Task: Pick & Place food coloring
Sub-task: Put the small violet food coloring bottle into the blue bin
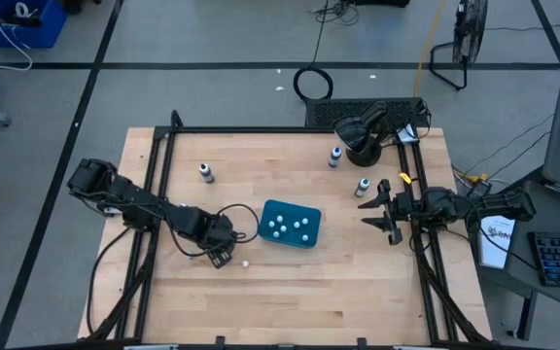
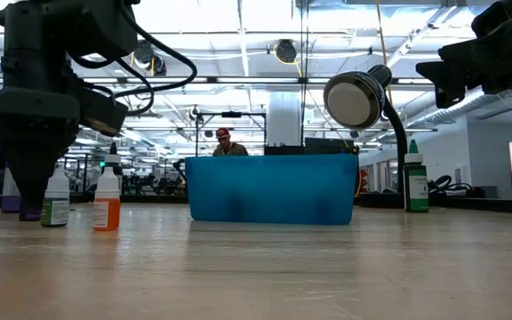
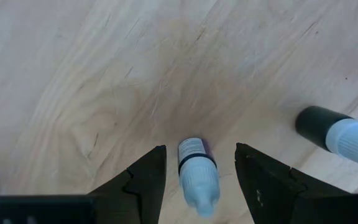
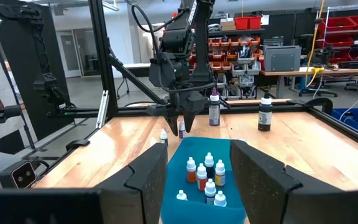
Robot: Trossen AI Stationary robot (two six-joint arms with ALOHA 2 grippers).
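Teal tray (image 1: 309, 234) already holds several small bottles (image 4: 206, 175), so we judge the job partly done. Loose ones remain on the wood: three taller bottles (image 1: 205, 173) well away from the tray, plus a few small dropper bottles (image 3: 195, 169) near its left side, one of them purple-labelled. We see that bottle between the left gripper's (image 3: 197, 180) parted jaws, untouched. Right gripper (image 1: 382, 214) waits right of the tray, jaws apart, empty.

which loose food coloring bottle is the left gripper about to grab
The purple-labelled bottle standing between the open fingers of the left gripper; the others stand outside them.
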